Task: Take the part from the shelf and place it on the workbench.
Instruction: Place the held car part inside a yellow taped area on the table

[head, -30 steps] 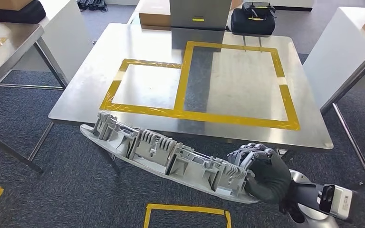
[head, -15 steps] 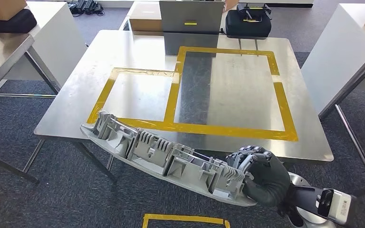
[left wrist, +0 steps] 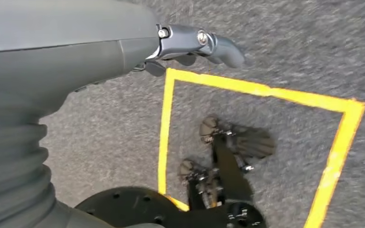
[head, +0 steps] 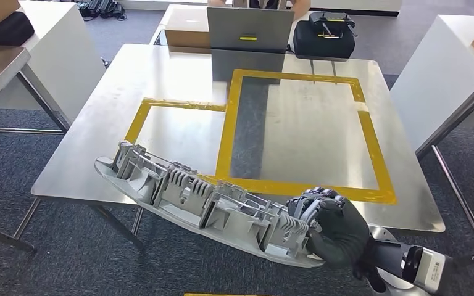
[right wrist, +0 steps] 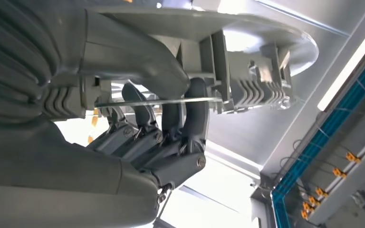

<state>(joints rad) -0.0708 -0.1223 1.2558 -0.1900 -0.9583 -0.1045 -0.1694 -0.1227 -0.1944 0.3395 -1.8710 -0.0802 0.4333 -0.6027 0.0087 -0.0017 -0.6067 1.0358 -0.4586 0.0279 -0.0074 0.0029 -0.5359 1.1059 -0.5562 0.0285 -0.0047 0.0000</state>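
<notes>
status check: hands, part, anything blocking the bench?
Right robot hand grips long grey part at one end, held in the air over workbench near edge. Left robot hand holds nothing, over floor. Taped zones bare; boxes and bag at far edge.

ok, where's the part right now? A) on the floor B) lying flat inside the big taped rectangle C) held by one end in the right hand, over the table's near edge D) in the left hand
C: the right hand grips one end of the long grey part, which hangs over the near edge of the steel table.

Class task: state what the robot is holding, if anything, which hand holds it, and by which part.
The right hand grips the long grey part at its near right end; the left hand holds nothing.
</notes>
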